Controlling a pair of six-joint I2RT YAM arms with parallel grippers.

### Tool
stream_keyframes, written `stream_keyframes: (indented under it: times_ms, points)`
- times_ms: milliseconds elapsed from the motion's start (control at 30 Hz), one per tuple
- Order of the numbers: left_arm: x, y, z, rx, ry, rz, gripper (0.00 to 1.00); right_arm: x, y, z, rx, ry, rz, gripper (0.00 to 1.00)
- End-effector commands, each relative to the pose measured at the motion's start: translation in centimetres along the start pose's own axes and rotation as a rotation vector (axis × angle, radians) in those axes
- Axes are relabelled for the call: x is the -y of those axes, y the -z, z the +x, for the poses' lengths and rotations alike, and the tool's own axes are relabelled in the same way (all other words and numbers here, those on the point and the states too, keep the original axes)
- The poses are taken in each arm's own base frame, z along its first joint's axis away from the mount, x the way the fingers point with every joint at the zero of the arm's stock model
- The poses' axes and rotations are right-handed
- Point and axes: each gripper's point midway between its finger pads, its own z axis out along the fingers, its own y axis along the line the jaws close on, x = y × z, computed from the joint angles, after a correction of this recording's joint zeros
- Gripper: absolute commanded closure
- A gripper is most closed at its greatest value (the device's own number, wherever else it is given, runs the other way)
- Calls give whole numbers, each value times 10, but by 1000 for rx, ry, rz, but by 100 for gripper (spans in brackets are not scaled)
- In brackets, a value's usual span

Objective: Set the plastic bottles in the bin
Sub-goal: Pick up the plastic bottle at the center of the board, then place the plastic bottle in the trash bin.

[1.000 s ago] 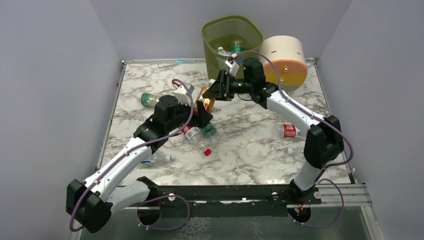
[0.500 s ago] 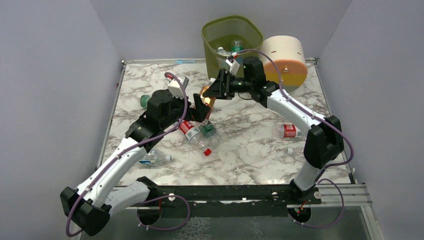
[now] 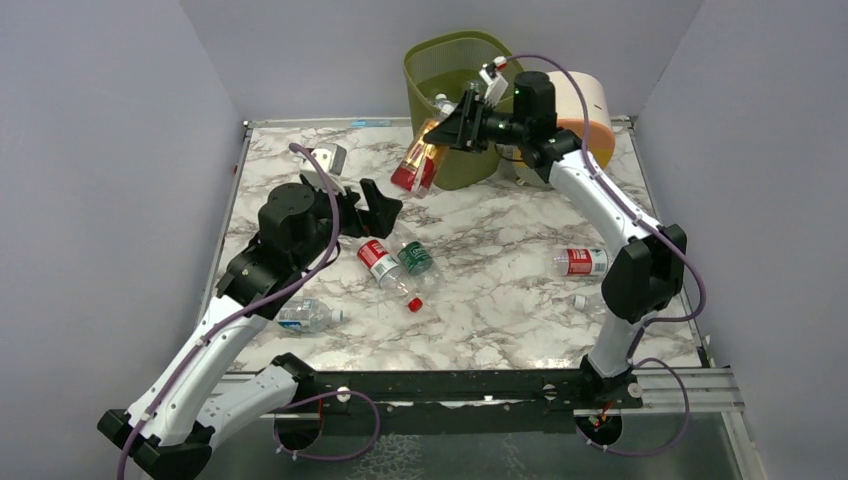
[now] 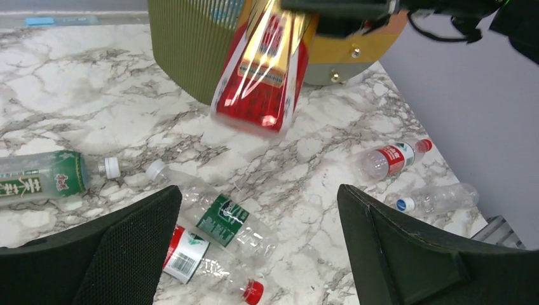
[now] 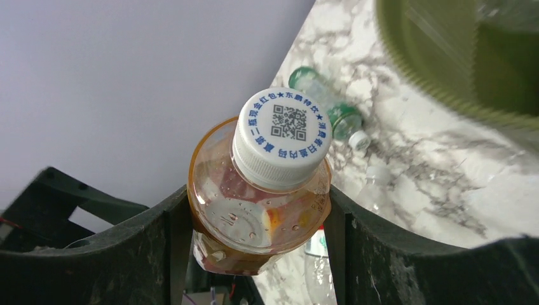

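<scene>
**Amber bottle lifted beside the bin, not yet over its rim**
Our right gripper (image 3: pixel 447 128) is clamped on the upper body of the amber bottle (image 3: pixel 418 163). The white cap sits at the wrist side of the fingers, and the red-labelled lower body hangs beyond them, just outside the bin (image 4: pixel 184 51) wall. We judge the fingers should part only once the rim lies wholly beneath them. Our left gripper (image 4: pixel 259 190) hangs empty with its fingers wide apart, above the loose bottles (image 4: pixel 232 219).
</scene>
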Motion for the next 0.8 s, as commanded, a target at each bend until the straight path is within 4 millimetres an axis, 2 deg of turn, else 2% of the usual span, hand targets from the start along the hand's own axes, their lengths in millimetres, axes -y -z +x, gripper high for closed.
stream_keyframes:
  times_ms: [0,167,333,600,767]
  points:
    - [-11,2,17,-31,21,-49,1,-7,18,-54,116,55,-49,43]
    - [-12,-2,30,-59,36,-42,1,-7,38,-107,212,68,-96,43]
    - [-11,-6,36,-76,39,-30,1,-1,56,-148,314,75,-137,42]
    - [-8,-6,40,-87,38,-9,1,39,87,-210,536,143,-101,41]
    - [-9,-3,42,-87,37,-8,1,54,94,-239,622,219,-45,40]
